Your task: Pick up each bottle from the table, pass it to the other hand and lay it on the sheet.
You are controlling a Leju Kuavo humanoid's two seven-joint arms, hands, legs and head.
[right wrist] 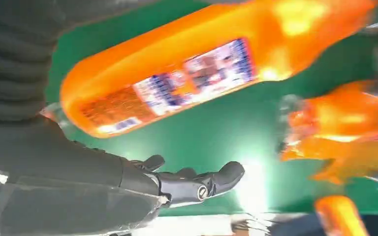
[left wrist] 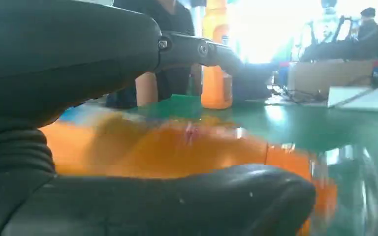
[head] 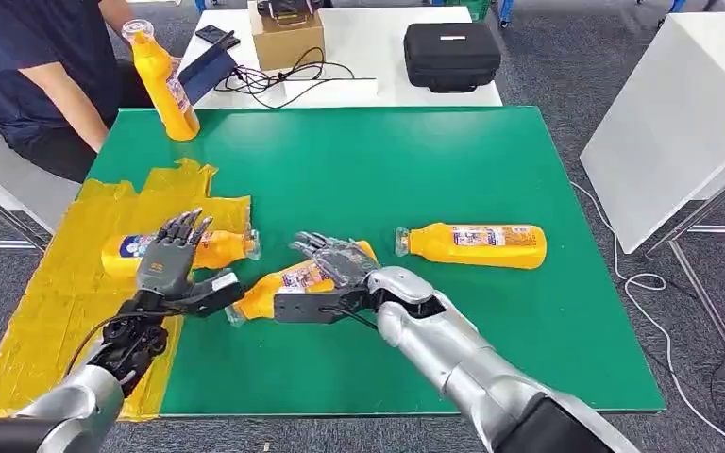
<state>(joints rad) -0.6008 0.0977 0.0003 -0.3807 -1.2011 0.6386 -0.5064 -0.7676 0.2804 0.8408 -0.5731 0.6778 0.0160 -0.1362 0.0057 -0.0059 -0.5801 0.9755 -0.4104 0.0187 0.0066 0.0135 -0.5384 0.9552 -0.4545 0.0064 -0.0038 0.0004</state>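
Green counter (head: pixel 434 179) carries the yellow sheet (head: pixel 47 302) at its left. Right hand (head: pixel 340 269) is open over a lying bottle (head: pixel 288 283), and so is the left hand (head: pixel 170 260), whose fingers (head: pixel 184 226) are spread.

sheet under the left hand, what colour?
Yellow: the crinkled sheet on the green table, clearest in the head view.

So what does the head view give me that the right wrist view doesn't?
Head view alone, in full: the left hand open over the bottle on the yellow sheet, a third bottle lying on the green mat, the black case and a person's upright bottle. Right wrist view alone: the nearest bottle's label up close. Both: the right hand with the bottle under it.
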